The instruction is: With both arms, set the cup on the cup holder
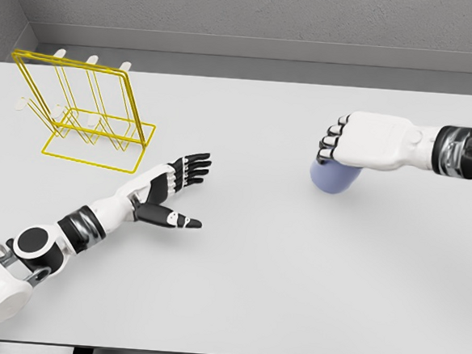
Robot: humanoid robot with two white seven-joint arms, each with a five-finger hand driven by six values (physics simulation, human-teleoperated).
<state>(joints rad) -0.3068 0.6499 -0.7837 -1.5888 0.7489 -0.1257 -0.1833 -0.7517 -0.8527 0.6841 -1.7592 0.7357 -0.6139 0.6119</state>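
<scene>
Right hand (360, 143) curled over the lavender cup (334, 176), gripping its top; cup sits far right of the yellow wire cup holder (82, 114), on the white table (276, 293). Cup's axis and facing unclear, mostly hidden. Left hand (173, 190) spread, holding nothing, just right of holder.

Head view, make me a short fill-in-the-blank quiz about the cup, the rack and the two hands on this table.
1. The wire cup holder is coloured ____.
2. The hand curled over the lavender cup is the ____ hand.
3. The left hand lies with fingers spread, holding ____.
4. The cup holder stands in the far ____ corner of the table.

Missing words: yellow; right; nothing; left
</scene>
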